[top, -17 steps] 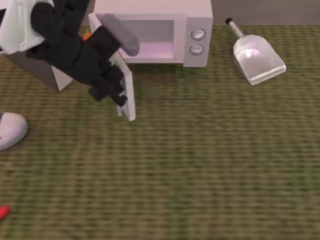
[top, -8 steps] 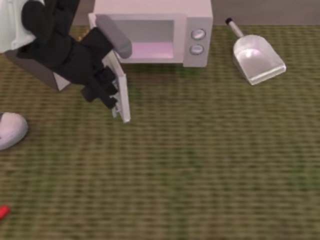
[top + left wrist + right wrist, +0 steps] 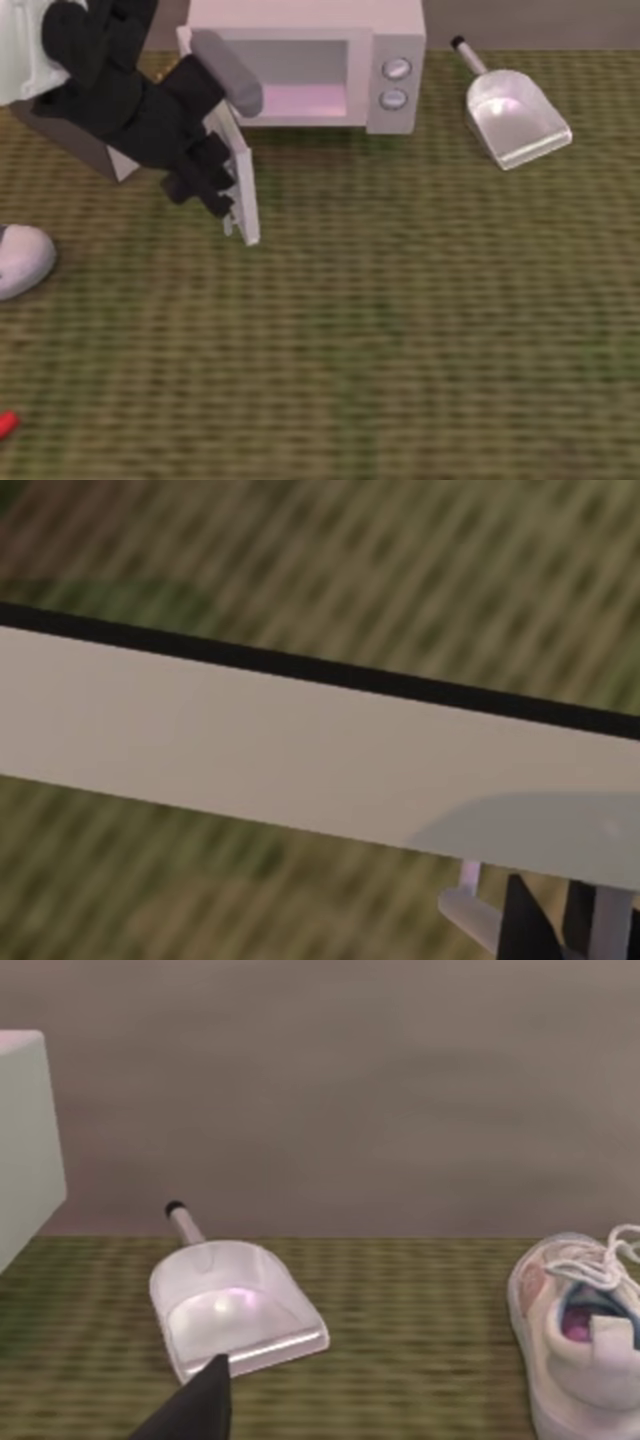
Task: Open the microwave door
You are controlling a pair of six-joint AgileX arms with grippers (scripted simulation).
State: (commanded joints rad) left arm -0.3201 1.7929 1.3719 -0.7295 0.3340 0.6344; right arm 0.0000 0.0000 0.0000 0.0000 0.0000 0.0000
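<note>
— Where is the door [image 3: 243,180] sitting right now?

— It is standing swung out from the microwave [image 3: 306,65], which is sitting at the top centre of the overhead frame. The door is hanging off the oven's left edge and reaching down toward the middle of the bench [image 3: 400,330], edge-on to the camera, so the pale pinkish cavity is showing.

— And the left claw [image 3: 228,203]?

— It is sitting in the upper left of the overhead frame, pressed right against the left face of the door near its free end. Whether its fingers are parted or closed I cannot tell; the black arm is covering them from above. In the left wrist picture the door's white panel [image 3: 300,770] is filling a broad band across the frame with a dark strip along one edge, and only a bit of the handle and a dark fingertip [image 3: 520,930] is peeking in at the lower right corner.

— The right arm?

— It is not showing from above. Its wrist camera is looking at a clear scoop [image 3: 235,1315] at lower centre and a white shoe [image 3: 580,1335] at the right edge, with a dark fingertip [image 3: 195,1410] poking in at the bottom. That claw's state I cannot tell either.

— Anything else?

— A slanted white-and-grey box [image 3: 70,140] is lying under the left arm, and another shoe [image 3: 22,258] is sitting at the left edge.
</note>
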